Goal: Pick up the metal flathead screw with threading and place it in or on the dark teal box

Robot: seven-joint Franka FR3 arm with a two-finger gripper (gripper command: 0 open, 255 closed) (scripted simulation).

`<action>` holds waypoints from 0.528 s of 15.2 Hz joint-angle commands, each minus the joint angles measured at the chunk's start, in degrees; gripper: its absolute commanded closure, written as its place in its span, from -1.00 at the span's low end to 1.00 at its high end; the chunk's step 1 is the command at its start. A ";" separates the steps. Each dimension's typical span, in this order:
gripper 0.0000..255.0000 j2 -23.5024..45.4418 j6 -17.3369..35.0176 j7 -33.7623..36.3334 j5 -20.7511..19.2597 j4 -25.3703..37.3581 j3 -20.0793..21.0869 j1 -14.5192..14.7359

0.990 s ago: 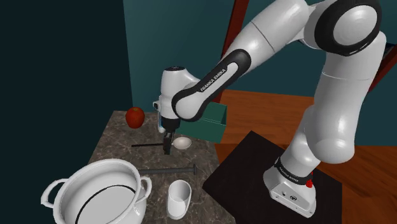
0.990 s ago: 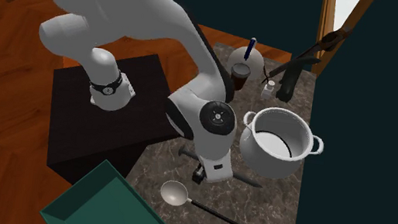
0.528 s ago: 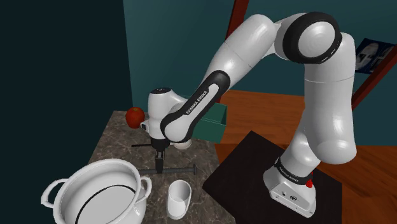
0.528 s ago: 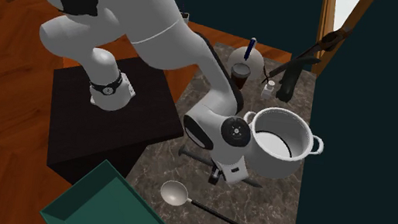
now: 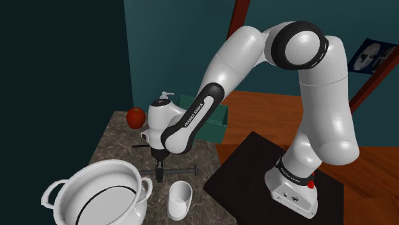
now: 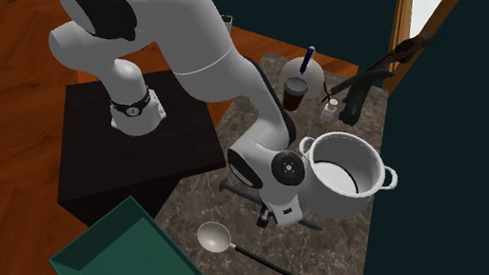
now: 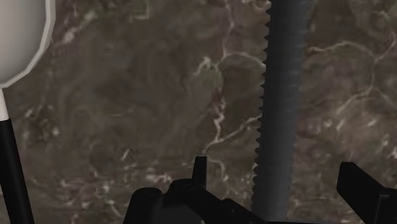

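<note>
a: what's moved in the last second?

b: i've swung the arm away from the spoon (image 6: pixel 214 237) near the dark teal box (image 5: pixel 217 121) and brought it down toward the pot (image 5: pixel 96 192) — the pincer (image 7: pixel 278 177) is now low over the screw (image 7: pixel 283 95), where a second ago it hung by the spoon.

a: holding anything?

b: no. its fingers stand wide apart, the shaft runs between them, and neither side touches it as far as i can see. i read that as lined up for the grasp. closing and lifting are not yet done, and the box sits well off past the spoon.

a: and the screw itself?

b: dark grey and long, lying flat on the marbled brown surface (image 7: pixel 127 114) between the pot and the spoon. sawtooth threading runs down the shaft's edge, and the flat head is at the end toward the stand in the shoulder view — a thin, round thing, so i'd guess it could roll if nudged.
</note>
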 commanded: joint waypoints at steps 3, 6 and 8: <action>-1.00 0.21 0.20 -0.02 -0.04 0.03 -0.05 0.02; -1.00 0.20 0.19 -0.02 -0.04 0.03 -0.05 0.01; 1.00 0.20 0.19 -0.02 -0.04 0.03 -0.05 0.01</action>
